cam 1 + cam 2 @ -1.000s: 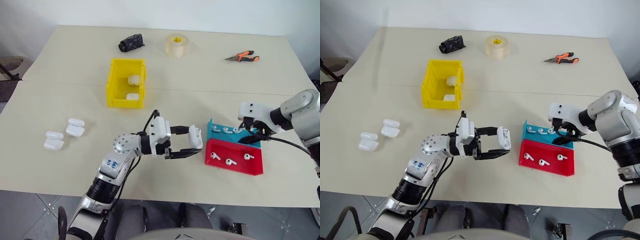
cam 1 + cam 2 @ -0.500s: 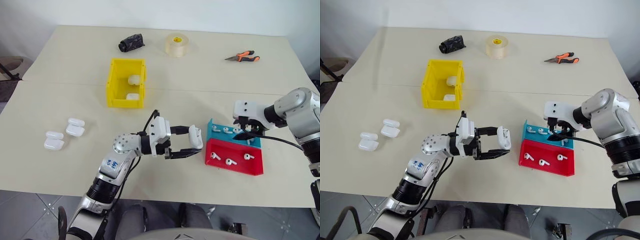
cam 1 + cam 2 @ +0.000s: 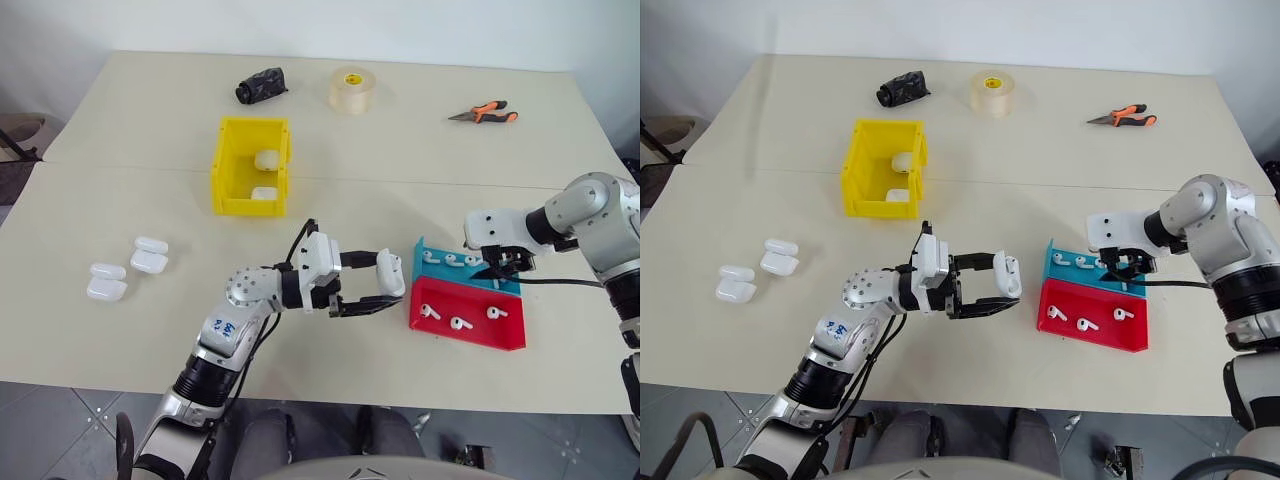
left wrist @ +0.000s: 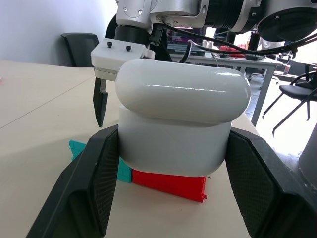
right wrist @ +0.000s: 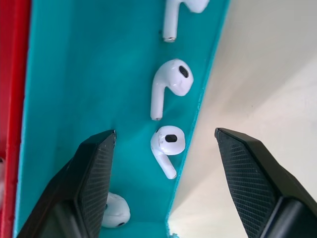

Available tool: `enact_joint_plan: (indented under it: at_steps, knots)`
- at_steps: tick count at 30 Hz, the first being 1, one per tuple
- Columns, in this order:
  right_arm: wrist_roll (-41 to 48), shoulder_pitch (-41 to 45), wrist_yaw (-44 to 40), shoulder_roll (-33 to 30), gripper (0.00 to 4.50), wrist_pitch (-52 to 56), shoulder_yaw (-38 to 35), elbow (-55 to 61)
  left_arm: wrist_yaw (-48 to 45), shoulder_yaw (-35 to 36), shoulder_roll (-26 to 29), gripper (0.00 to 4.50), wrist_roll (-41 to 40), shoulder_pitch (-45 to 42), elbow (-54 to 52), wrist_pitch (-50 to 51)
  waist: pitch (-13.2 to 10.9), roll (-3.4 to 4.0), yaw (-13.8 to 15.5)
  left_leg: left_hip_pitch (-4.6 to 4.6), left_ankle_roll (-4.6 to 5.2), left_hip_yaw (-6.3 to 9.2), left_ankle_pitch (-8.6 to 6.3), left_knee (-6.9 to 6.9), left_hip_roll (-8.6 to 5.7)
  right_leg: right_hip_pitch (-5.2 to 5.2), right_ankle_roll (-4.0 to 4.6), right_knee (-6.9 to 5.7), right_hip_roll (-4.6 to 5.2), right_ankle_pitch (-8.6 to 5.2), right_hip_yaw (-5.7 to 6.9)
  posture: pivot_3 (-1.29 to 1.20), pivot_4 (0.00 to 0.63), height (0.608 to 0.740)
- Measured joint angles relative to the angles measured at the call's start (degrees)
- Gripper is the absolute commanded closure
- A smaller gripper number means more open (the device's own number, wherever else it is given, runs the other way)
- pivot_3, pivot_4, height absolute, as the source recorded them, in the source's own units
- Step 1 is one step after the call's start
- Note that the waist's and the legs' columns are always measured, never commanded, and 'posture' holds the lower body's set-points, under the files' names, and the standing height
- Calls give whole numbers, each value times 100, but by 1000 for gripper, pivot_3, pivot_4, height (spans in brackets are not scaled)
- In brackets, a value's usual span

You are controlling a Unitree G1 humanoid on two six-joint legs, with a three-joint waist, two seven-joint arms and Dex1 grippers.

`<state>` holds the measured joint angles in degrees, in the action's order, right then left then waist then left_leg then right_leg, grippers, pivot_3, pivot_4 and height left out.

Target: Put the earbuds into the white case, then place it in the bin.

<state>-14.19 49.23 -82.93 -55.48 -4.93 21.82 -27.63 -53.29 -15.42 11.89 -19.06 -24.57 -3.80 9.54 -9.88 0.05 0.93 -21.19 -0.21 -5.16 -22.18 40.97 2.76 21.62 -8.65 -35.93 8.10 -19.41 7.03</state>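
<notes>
My left gripper [image 3: 387,284] is shut on a white case [image 4: 181,124] and holds it well above the table, left of the trays, with the lid down. My right gripper [image 3: 497,266] hangs open, pointing down over the teal tray [image 3: 424,253]. In the right wrist view an earbud [image 5: 166,144] lies between its fingers, and another earbud [image 5: 170,86] lies beside it. More earbuds [image 3: 459,323] rest in the red tray [image 3: 506,337]. The yellow bin [image 3: 222,165] stands farther back on the left with two white cases inside.
Two more white cases [image 3: 150,255] [image 3: 107,282] lie at the table's left. At the far side are a black bundle [image 3: 262,84], a tape roll [image 3: 352,88] and orange-handled pliers [image 3: 485,112].
My right gripper has rolled at the wrist and now points down over the teal tray. The left gripper and its case have stayed still.
</notes>
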Motion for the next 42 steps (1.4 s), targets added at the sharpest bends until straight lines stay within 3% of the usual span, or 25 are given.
enact_joint_plan:
  at_steps: [10,22,26,29,42]
  knots:
    - [-357,444,111,92,1160,-1509,51,-1128,8,32,-11,1684,-3,-1,-4,25,0,0,-79,0,0,1,0,-1,2,0,0,-1,0,0,2,0,150,740]
    - [-230,591,-135,283,1160,-2133,47,-1463,62,57,-23,1684,-8,-1,-22,48,0,0,-109,1,0,2,0,0,5,-2,0,-2,0,0,2,0,150,740]
    - [-234,613,-158,303,2014,-2143,47,-1542,64,66,-24,1684,-11,-1,-40,55,0,1,-112,2,0,2,0,0,5,-2,0,-2,0,0,2,0,150,740]
    - [-241,613,-173,318,3048,-2143,47,-1570,64,69,-24,1684,-11,-1,-40,57,0,0,-114,2,0,2,0,0,5,-2,0,-2,0,0,2,0,150,740]
    - [-223,621,-155,366,3048,-2161,41,-1576,66,71,-23,1684,-11,0,-79,128,0,1,-115,2,0,2,0,0,5,-2,0,-2,0,0,2,0,150,740]
